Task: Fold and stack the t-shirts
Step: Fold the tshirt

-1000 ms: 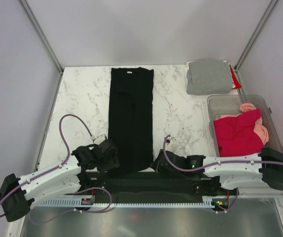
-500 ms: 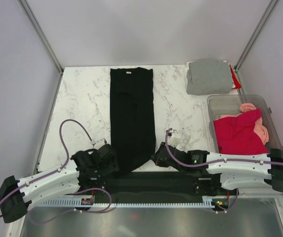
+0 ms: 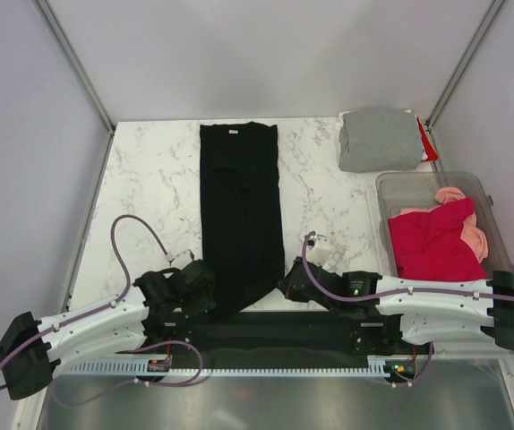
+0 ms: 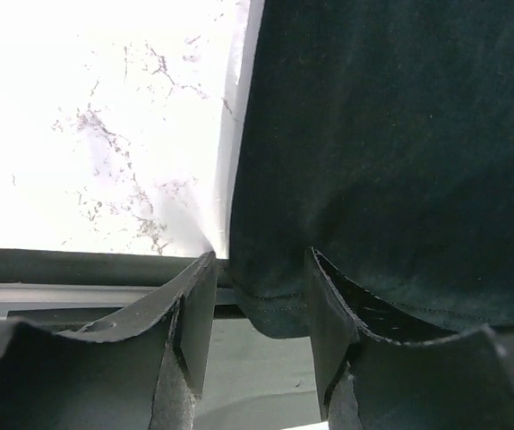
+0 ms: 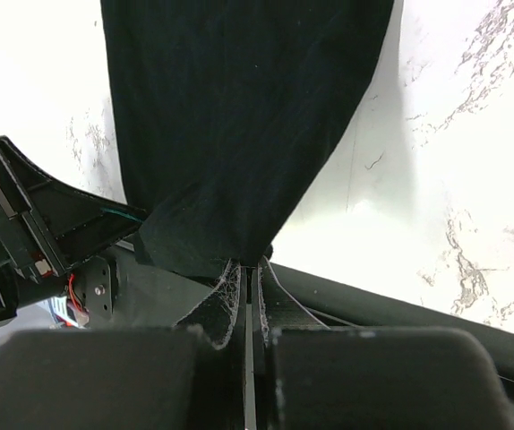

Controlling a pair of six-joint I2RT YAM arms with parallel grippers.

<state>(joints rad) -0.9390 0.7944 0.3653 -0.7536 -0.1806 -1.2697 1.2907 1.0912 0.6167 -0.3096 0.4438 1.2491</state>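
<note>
The black t-shirt [image 3: 239, 206] lies as a long narrow strip down the middle of the marble table, collar at the far edge. Its near end tapers towards the table's front edge. My left gripper [image 3: 201, 288] is at the near left corner, open, with the hem [image 4: 275, 305] hanging between its fingers [image 4: 194, 305]. My right gripper [image 3: 290, 285] is shut on the near right corner of the black t-shirt [image 5: 239, 134], pinched at the fingertips [image 5: 252, 266]. A folded grey t-shirt [image 3: 378, 139] lies at the back right. The crimson t-shirt [image 3: 429, 244] and the salmon-pink one [image 3: 474, 235] lie crumpled in the tub.
The clear plastic tub [image 3: 391, 184] stands at the right edge. A bit of red cloth [image 3: 428, 143] shows behind the grey t-shirt. Metal frame posts rise at the back corners. A black rail [image 3: 275, 336] runs along the front edge between the arm bases.
The right gripper has moved up and towards the far edge with the shirt's corner, and the near end of the shirt has narrowed to a taper. The left gripper has moved slightly nearer.
</note>
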